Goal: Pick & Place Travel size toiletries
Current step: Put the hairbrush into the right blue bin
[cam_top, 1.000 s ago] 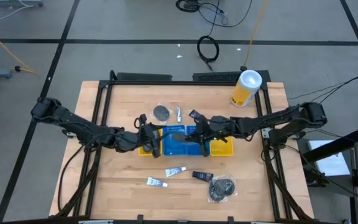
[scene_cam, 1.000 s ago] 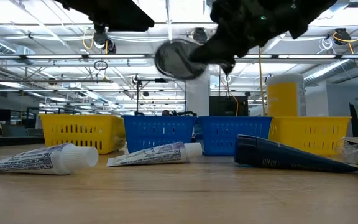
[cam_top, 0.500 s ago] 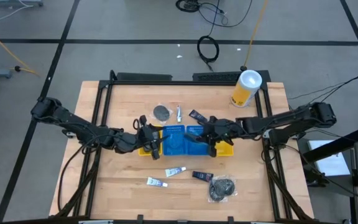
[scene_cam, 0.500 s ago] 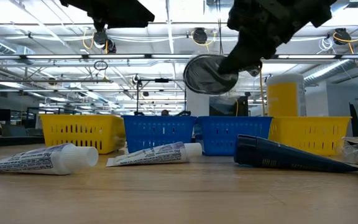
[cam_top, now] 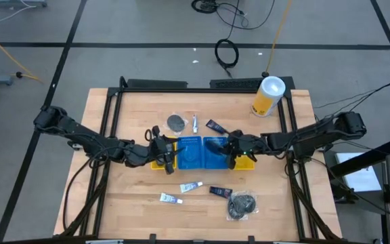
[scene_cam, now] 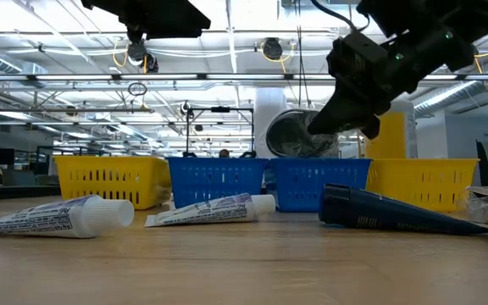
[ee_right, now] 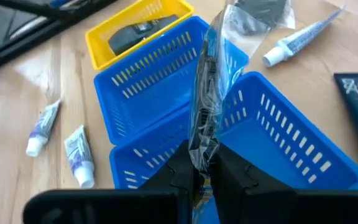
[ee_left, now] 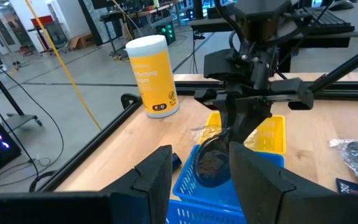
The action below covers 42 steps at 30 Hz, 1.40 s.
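A clear-wrapped round bundle (ee_right: 205,93) hangs clamped in the right tool (ee_right: 199,163) over the blue bin (ee_right: 291,149).

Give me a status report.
Right hand shut on wrapped bundle above blue bin. Left hand waits over yellow bin. Nothing blocking.

Clear-wrapped grey-black bundle (ee_right: 207,93) in dark right hand (ee_right: 199,171); below it, slotted blue bins (ee_right: 291,149), yellow bin (ee_right: 135,18) beyond.
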Motion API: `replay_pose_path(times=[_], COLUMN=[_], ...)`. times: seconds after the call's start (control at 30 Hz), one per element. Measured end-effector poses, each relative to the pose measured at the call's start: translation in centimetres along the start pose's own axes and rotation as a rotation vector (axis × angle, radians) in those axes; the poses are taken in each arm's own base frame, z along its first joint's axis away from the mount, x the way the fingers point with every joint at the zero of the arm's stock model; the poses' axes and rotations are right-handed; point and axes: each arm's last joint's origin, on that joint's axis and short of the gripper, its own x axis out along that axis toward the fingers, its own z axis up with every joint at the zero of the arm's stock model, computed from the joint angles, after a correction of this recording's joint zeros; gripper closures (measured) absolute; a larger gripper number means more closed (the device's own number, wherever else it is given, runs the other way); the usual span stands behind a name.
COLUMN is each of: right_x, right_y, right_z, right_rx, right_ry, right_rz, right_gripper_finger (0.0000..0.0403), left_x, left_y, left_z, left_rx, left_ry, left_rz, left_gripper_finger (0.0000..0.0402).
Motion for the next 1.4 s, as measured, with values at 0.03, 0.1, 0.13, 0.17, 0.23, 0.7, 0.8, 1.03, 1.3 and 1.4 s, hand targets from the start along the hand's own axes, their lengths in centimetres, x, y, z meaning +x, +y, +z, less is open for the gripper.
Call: replay_pose_path(times=[0.03, 0.1, 0.13, 0.17, 0.23, 0.7, 0.8, 1.03, 1.3, 1.4], right_x=[0.0, 0.0, 0.0, 0.0, -0.1, -0.1, -0.1, -0.1, -0.2, -0.2], right_y=[-0.1, -0.4, -0.5, -0.6, -0.8, -1.0, -1.0, -0.9, -1.1, -1.1], right_z=[-0.2, -0.6, -0.8, -1.0, -1.3, -1.7, -1.7, -1.4, -1.1, -1.1], right_rx=[0.013, 0.032, 0.042, 0.047, 0.051, 0.050, 0.048, 0.036, -0.036, -0.046], right_ry=[-0.007, -0.028, -0.038, -0.049, -0.061, -0.065, -0.065, -0.086, -0.108, -0.101], right_rz=[0.003, 0.014, 0.021, 0.028, 0.037, 0.043, 0.043, 0.056, 0.048, 0.066], right_gripper_finger=[0.0381, 0.0381, 0.0381, 0.0381, 0.0381, 0.0303, 0.0302, 0.0310, 0.0310, 0.0310], left_x=[0.0, 0.0, 0.0, 0.0, 0.0, 0.0, 0.0, 0.0, 0.0, 0.0], left_y=[0.0, 0.0, 0.0, 0.0, 0.0, 0.0, 0.0, 0.0, 0.0, 0.0], left_z=[0.0, 0.0, 0.0, 0.0, 0.0, 0.0, 0.0, 0.0, 0.0, 0.0], left_rx=[-0.001, -0.001, 0.000, 0.000, 0.000, 0.000, 0.000, 0.000, 0.000, -0.001], left_ry=[0.000, 0.000, 0.000, 0.000, 0.000, 0.000, 0.000, 0.001, 0.001, 0.001], left_rz=[0.000, 0.000, 0.000, 0.000, 0.000, 0.001, 0.001, 0.001, 0.001, 0.001], left_gripper_finger=[0.0243, 0.0243, 0.0243, 0.0243, 0.0243, 0.0243, 0.0243, 0.0243, 0.0243, 0.0243])
